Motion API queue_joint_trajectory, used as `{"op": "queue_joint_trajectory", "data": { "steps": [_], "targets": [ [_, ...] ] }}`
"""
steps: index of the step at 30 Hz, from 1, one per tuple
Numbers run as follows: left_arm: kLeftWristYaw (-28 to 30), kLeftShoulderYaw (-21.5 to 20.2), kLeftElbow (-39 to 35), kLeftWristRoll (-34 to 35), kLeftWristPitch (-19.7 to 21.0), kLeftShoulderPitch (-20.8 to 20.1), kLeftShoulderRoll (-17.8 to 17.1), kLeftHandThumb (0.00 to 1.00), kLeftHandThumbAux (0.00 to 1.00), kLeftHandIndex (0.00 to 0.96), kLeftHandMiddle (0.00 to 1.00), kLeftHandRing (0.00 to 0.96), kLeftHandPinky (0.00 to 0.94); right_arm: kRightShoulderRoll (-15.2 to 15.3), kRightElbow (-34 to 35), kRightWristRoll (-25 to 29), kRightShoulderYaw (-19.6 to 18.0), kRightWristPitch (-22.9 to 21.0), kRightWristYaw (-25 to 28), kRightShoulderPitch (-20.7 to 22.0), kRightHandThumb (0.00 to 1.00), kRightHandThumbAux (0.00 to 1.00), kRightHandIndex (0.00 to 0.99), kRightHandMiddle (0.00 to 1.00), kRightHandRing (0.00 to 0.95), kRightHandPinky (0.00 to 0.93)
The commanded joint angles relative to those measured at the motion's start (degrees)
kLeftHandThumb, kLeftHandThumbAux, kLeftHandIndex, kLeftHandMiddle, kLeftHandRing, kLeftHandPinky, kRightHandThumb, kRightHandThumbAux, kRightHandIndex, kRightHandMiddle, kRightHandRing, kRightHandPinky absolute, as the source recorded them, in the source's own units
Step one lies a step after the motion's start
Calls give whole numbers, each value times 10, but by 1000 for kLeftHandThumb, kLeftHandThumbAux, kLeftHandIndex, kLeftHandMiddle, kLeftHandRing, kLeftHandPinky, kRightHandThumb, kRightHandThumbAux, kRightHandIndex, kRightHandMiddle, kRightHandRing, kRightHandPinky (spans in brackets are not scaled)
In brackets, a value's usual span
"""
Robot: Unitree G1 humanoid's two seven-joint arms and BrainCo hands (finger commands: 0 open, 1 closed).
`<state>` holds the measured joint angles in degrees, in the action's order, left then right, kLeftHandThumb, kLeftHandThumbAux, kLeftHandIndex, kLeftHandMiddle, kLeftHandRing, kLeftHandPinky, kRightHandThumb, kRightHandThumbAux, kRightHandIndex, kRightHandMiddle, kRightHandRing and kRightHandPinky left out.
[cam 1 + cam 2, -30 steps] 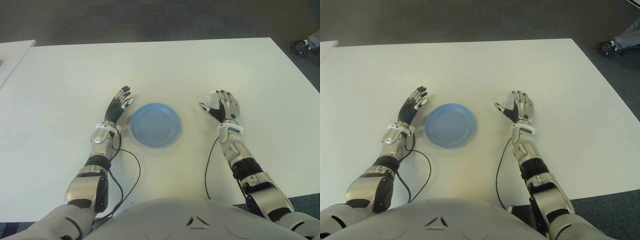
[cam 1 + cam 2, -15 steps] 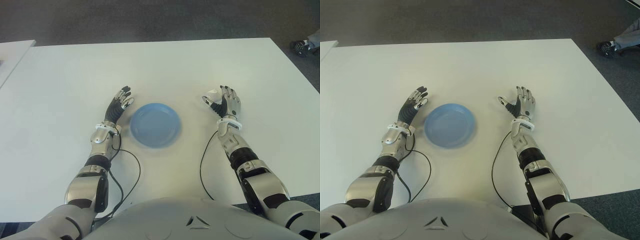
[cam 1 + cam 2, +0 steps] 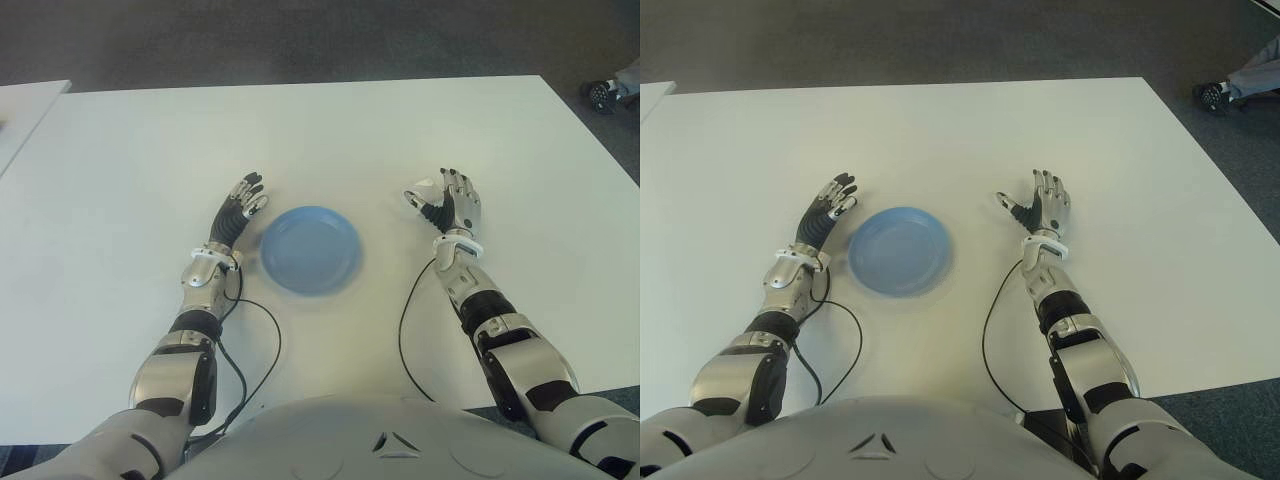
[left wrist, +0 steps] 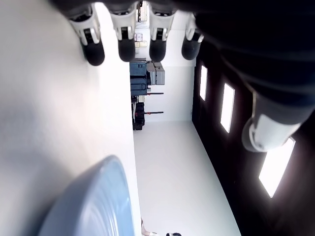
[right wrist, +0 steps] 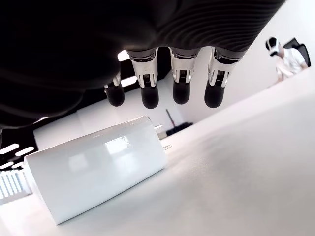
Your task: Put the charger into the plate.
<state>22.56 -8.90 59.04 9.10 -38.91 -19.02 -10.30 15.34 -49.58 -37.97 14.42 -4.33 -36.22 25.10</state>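
While the round, shallow light-blue plate (image 3: pixel 310 249) is seen empty at the centre of the eye views on the wide white table (image 3: pixel 330 140), the white, rounded block-shaped charger (image 5: pixel 96 167) is shown lying on the tabletop under the right hand (image 3: pixel 447 204), right of centre in the eye views. In the left eye view only a small white corner of the charger (image 3: pixel 426 186) is visible, between thumb and fingers. In the right wrist view the four fingers (image 5: pixel 149 88) are seen extended above the charger, apart from it, so nothing is grasped; whether the thumb touches the charger cannot be told. The charger's metal prongs are seen at its far end in that view. The left hand (image 3: pixel 238 209) is shown just left of the plate, its fingers straight and released, holding nothing; the plate's rim (image 4: pixel 106 196) appears in the left wrist view's lower left. At the upper right edge of the right eye view, a person's shoe (image 3: pixel 1215 97) is seen on the dark floor.
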Motion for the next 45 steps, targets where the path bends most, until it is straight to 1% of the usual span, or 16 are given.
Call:
{"op": "queue_joint_trajectory", "data": {
  "steps": [1,10,14,18,22,28,38,42,45],
  "targets": [
    [5,-2,15,-1,13,16,6,45,524,58,87,94,135,-13,-27,11,10,-3,5,-18,260,270,0,0,0,0],
    [5,-6,17,2,11,15,8,78,529,63,98,104,141,-15,-32,9,15,-4,-1,-16,251,277,0,0,0,0],
    [2,-7,18,0,10,14,8,90,535,65,107,112,146,-17,-36,5,19,-8,-8,-14,243,264,0,0,0,0],
    [-2,-6,17,-4,16,15,7,95,534,69,120,124,154,-20,-35,0,25,-23,-16,-13,243,242,0,0,0,0],
    [-1,-6,16,-4,21,15,6,104,528,74,134,138,166,-21,-30,-1,29,-37,-11,-13,248,213,0,0,0,0],
    [-2,-5,14,-7,19,15,6,111,525,76,147,151,175,-19,-17,-1,39,-51,11,-15,248,183,0,0,0,0],
    [-2,-2,10,-13,2,19,6,102,516,88,166,166,181,-11,15,-9,58,-72,55,-25,269,146,0,0,0,0],
    [-3,0,7,-15,-3,20,7,86,516,90,166,164,177,-2,33,-28,81,-105,103,-26,277,137,0,0,0,0],
    [0,0,5,-14,-3,22,7,76,517,89,164,162,175,17,78,-54,109,-144,177,-35,278,133,0,0,0,0]
  ]
}}
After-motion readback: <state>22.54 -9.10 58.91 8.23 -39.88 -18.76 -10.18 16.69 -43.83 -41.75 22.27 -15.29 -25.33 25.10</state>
